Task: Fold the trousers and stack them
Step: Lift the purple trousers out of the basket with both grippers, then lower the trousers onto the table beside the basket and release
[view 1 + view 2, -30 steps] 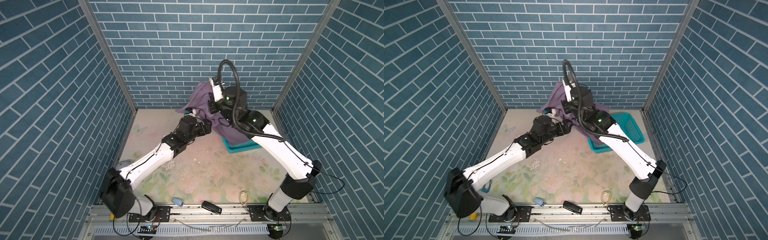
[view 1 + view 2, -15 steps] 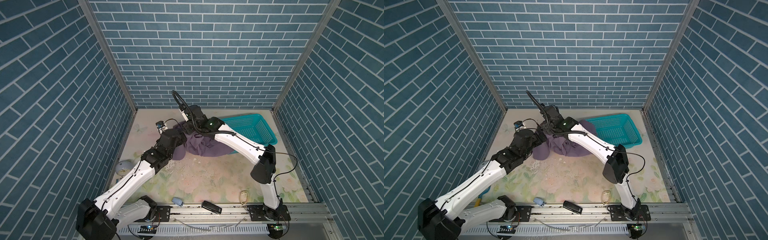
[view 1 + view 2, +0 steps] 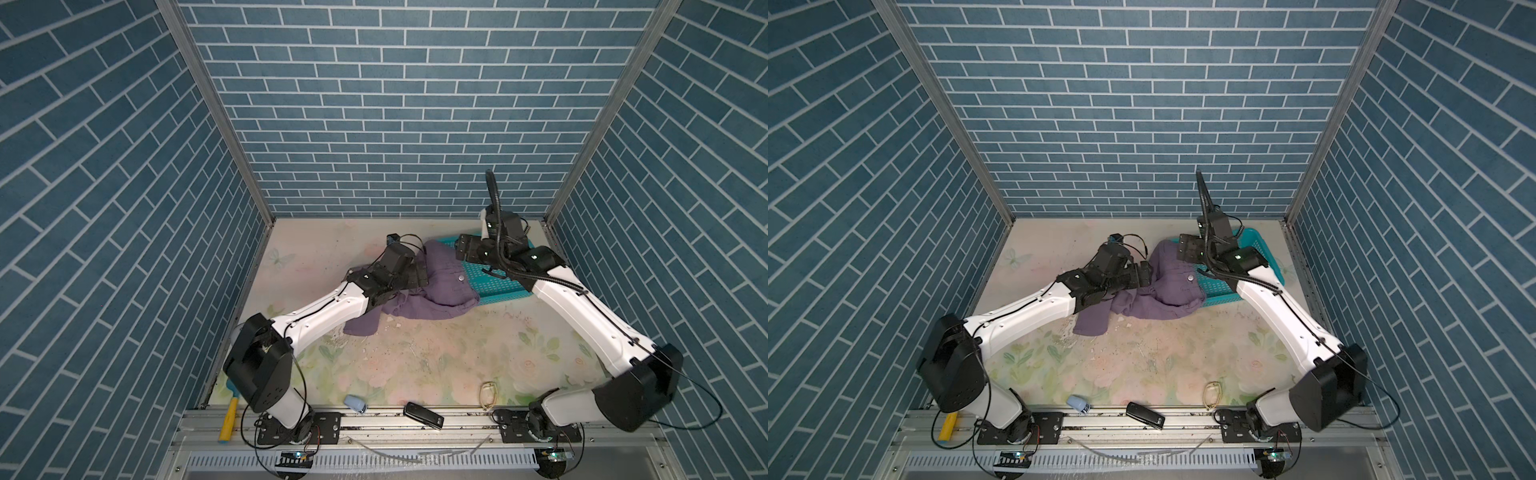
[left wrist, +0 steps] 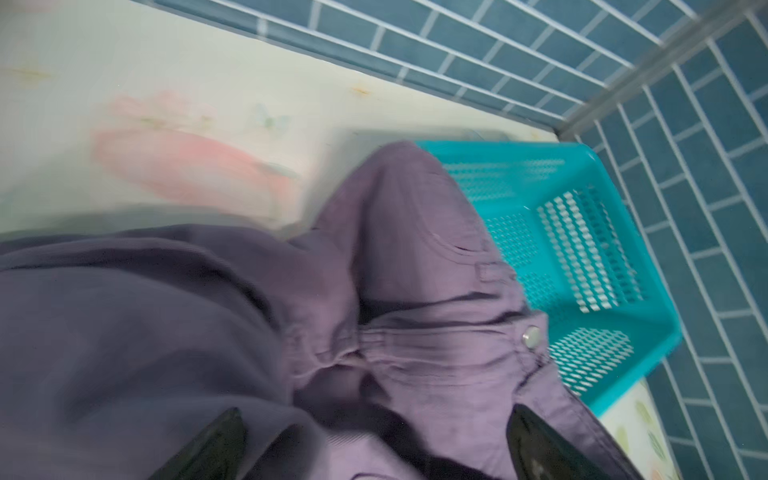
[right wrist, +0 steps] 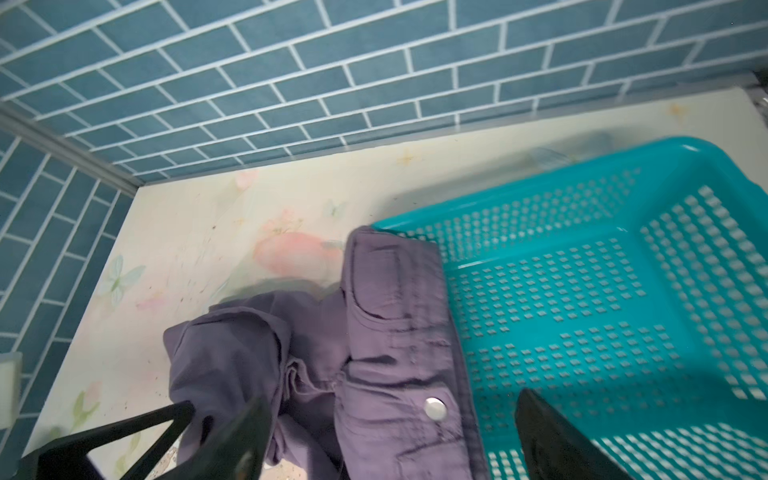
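Muted purple thin-fabric trousers [image 3: 436,286] crumpled over teal perforated plastic basket [image 3: 498,291] edge and floral worktop [image 3: 415,365], I see left gripper [image 4: 376,411] spread wide over them, right gripper [image 5: 390,398] likewise spread

From high at the front, both my top views look down across the whole table [image 3: 415,365]; my wrist cameras sit close over the trousers [image 4: 415,249] and teal basket [image 5: 582,291], shared by all views.
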Robot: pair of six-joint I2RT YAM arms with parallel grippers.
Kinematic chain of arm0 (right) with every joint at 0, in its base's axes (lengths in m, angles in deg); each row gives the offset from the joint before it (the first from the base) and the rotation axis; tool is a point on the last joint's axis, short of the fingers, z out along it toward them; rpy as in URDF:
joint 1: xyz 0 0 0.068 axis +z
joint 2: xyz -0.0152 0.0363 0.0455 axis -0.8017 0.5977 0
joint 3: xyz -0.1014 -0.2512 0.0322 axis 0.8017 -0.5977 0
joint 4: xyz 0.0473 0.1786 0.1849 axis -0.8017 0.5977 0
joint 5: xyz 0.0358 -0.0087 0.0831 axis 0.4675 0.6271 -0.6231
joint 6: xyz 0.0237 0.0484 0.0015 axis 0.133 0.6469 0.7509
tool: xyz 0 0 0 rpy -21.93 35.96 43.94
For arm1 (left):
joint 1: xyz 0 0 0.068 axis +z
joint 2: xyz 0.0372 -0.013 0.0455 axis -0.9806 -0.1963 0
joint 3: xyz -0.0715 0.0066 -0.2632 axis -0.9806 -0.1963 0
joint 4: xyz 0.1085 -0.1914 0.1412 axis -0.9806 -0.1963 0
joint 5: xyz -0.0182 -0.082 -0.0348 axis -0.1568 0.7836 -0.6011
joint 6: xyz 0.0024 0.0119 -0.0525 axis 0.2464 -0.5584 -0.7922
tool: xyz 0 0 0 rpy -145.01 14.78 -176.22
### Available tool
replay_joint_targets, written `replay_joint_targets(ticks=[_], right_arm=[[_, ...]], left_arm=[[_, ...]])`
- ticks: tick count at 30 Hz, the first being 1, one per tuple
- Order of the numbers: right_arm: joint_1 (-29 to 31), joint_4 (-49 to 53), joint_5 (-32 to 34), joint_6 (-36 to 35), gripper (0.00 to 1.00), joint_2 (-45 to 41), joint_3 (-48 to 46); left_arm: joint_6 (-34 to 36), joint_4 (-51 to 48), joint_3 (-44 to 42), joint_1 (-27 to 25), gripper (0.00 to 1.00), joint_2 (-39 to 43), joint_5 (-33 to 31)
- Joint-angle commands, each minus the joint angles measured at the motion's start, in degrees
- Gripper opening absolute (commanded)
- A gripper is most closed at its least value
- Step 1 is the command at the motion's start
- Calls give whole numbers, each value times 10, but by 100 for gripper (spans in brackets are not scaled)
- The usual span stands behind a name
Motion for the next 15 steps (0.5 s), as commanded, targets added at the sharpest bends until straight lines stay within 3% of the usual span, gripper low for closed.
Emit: replay_joint_targets(ticks=[1,4,6,10,12,13,15], right_arm=[[-34,14,-45,95,97,-29,-55],[-67,31,-77,105,97,-34,-79],[-81,16,-111,110,89,-30,-100],[-89,-27,-171,133,54,-7,-121],[-89,-46,-175,144,27,-3,-123],[-89,-49,-170,147,18,-4,-125],[-89,-49,-160,147,15,-4,-121]], left_arm=[[73,-15,49,-26,99,-38,97],[93,-14,66,-44,99,-59,139],[114,-31,85,-61,99,-70,140],[138,-82,136,-82,99,-107,115],[138,-115,178,-86,99,-138,91],[139,-136,195,-91,99,-151,69],[147,-178,237,-101,99,-177,21]])
